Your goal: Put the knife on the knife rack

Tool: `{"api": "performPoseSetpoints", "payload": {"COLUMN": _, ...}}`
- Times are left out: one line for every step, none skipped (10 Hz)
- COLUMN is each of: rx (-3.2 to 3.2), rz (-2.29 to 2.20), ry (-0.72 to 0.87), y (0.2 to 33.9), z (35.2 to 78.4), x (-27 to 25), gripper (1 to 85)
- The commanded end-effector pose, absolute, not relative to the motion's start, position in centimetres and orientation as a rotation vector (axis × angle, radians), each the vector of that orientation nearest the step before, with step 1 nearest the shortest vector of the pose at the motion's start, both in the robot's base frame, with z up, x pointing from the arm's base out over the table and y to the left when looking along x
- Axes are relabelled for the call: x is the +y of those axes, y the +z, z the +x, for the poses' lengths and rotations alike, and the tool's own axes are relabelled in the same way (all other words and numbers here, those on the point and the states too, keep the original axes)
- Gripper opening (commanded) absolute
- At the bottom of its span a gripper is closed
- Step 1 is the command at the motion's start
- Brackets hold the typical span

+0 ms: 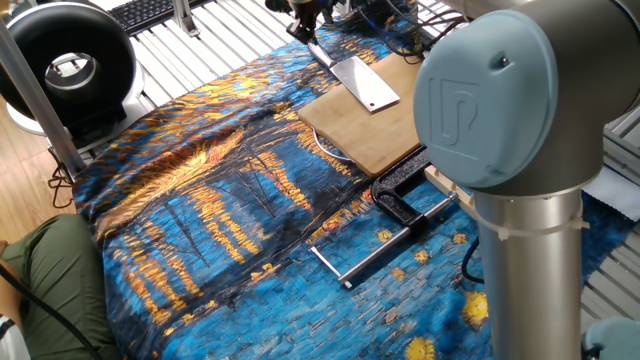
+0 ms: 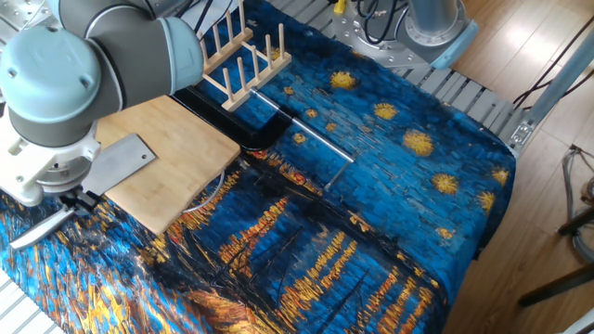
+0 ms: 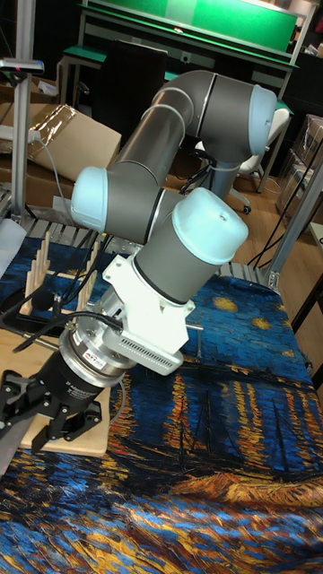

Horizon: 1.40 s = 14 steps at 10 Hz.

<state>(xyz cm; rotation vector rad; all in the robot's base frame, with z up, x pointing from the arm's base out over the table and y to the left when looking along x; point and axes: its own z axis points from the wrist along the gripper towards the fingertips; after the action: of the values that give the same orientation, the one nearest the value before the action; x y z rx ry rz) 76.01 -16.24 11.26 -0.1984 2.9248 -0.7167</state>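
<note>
The knife (image 2: 111,165) lies flat, blade on the cutting board (image 2: 181,153) and handle overhanging toward 8 o'clock, so a grasp there is likely easiest. The gripper (image 2: 72,197) hovers over that handle; its claw is open. The knife rack (image 2: 243,57) stands at the board's 1 o'clock, not yet loaded

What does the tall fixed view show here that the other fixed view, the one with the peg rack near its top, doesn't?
Only the tall view shows the gripper fingers spread, and a green table behind. Only the other fixed view shows the whole knife, blade on the cutting board, and the black clamp. Both show the knife rack and the blue cloth.
</note>
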Motion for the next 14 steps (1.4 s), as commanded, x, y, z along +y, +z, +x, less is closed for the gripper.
{"api": "performPoseSetpoints", "payload": {"rx": 2.945, "rz": -0.098, "ry": -0.699, "y": 11.1, "z": 75.3, "x": -16.2, "gripper": 52.0}}
{"api": "performPoseSetpoints", "payload": {"rx": 2.952, "rz": -0.089, "ry": -0.698, "y": 11.1, "z": 75.1, "x": -16.2, "gripper": 52.3}}
{"api": "performPoseSetpoints", "payload": {"rx": 2.954, "rz": -0.074, "ry": -0.693, "y": 11.1, "z": 75.0, "x": -16.1, "gripper": 52.7}}
{"api": "performPoseSetpoints", "payload": {"rx": 2.951, "rz": -0.063, "ry": -0.696, "y": 11.1, "z": 75.1, "x": -16.2, "gripper": 52.7}}
{"api": "performPoseSetpoints", "payload": {"rx": 2.945, "rz": -0.049, "ry": -0.705, "y": 11.2, "z": 75.1, "x": -16.4, "gripper": 52.7}}
{"api": "performPoseSetpoints", "payload": {"rx": 2.943, "rz": -0.031, "ry": -0.68, "y": 11.0, "z": 75.2, "x": -16.0, "gripper": 52.7}}
{"api": "performPoseSetpoints", "payload": {"rx": 2.952, "rz": -0.023, "ry": -0.649, "y": 10.8, "z": 75.2, "x": -15.5, "gripper": 53.3}}
{"api": "performPoseSetpoints", "payload": {"rx": 2.959, "rz": -0.026, "ry": -0.629, "y": 10.5, "z": 75.2, "x": -15.2, "gripper": 54.3}}
{"api": "performPoseSetpoints", "payload": {"rx": 2.962, "rz": -0.025, "ry": -0.62, "y": 9.6, "z": 75.6, "x": -14.9, "gripper": 54.7}}
{"api": "performPoseSetpoints", "payload": {"rx": 2.963, "rz": -0.025, "ry": -0.615, "y": 8.9, "z": 75.8, "x": -14.8, "gripper": 54.7}}
{"api": "performPoseSetpoints", "payload": {"rx": 2.959, "rz": -0.021, "ry": -0.624, "y": 8.2, "z": 75.9, "x": -14.8, "gripper": 54.7}}
{"api": "performPoseSetpoints", "payload": {"rx": 2.948, "rz": -0.025, "ry": -0.648, "y": 7.5, "z": 76.1, "x": -15.3, "gripper": 54.7}}
{"api": "performPoseSetpoints", "payload": {"rx": 2.945, "rz": -0.028, "ry": -0.664, "y": 7.0, "z": 76.3, "x": -15.8, "gripper": 54.7}}
{"api": "performPoseSetpoints", "payload": {"rx": 2.942, "rz": -0.027, "ry": -0.668, "y": 6.5, "z": 76.3, "x": -16.0, "gripper": 54.7}}
